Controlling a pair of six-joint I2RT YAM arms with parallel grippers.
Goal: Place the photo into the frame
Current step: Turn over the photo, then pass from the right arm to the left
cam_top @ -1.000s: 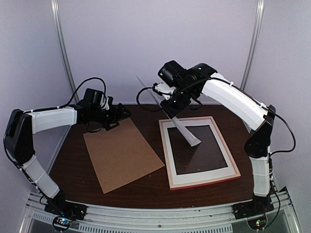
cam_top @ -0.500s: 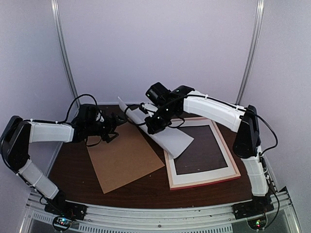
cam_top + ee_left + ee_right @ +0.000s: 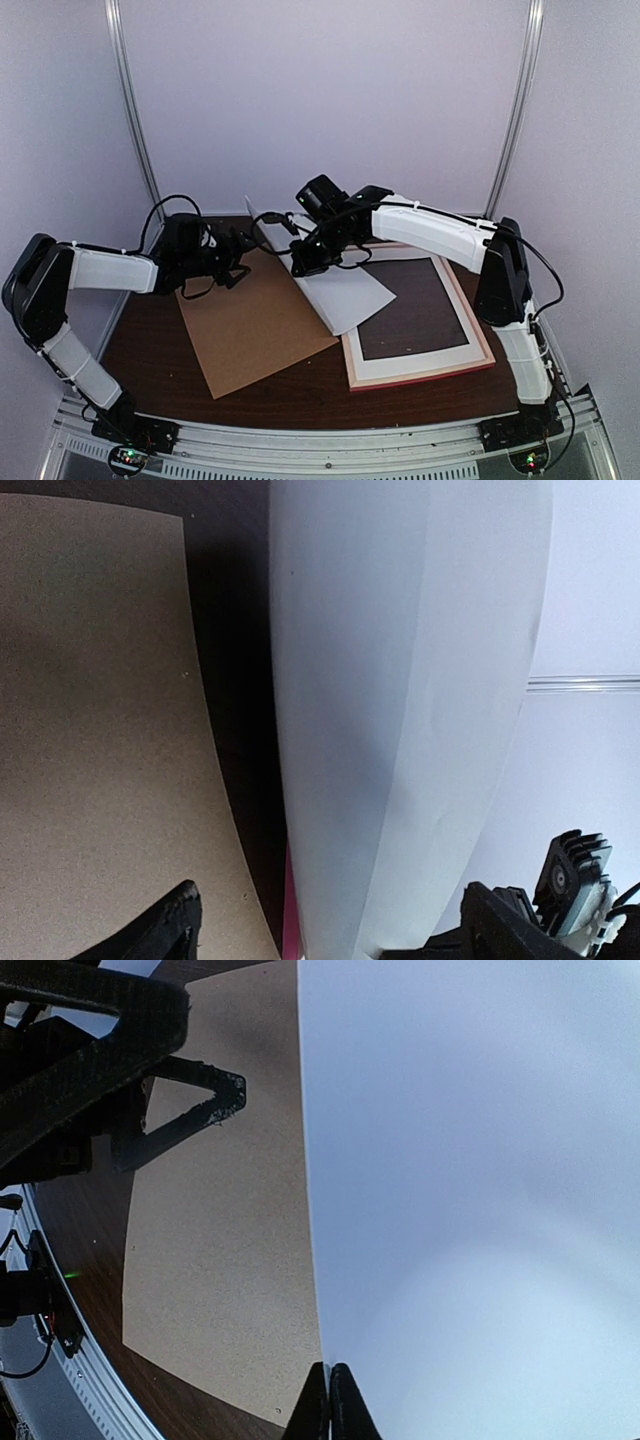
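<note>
The photo (image 3: 345, 290) shows only its plain white side. It slants down from a raised far-left corner, over the left rail of the frame (image 3: 420, 375). My right gripper (image 3: 300, 262) is shut on its left edge; in the right wrist view the fingers (image 3: 328, 1400) pinch the photo (image 3: 480, 1210). My left gripper (image 3: 240, 250) is open at the raised corner. In the left wrist view the photo (image 3: 400, 710) passes between its spread fingertips (image 3: 185, 920). The pink-railed frame lies flat at the right, holding a white mat (image 3: 410, 365).
A brown backing board (image 3: 250, 320) lies flat on the dark table left of the frame, and fills the left of both wrist views (image 3: 100, 730) (image 3: 220, 1210). My left gripper (image 3: 190, 1110) hangs above it. Pale booth walls stand behind.
My right arm has swung left and down, laying the photo from nearly upright to a low slant over the frame's left rail. My left gripper has stayed near its raised corner.
</note>
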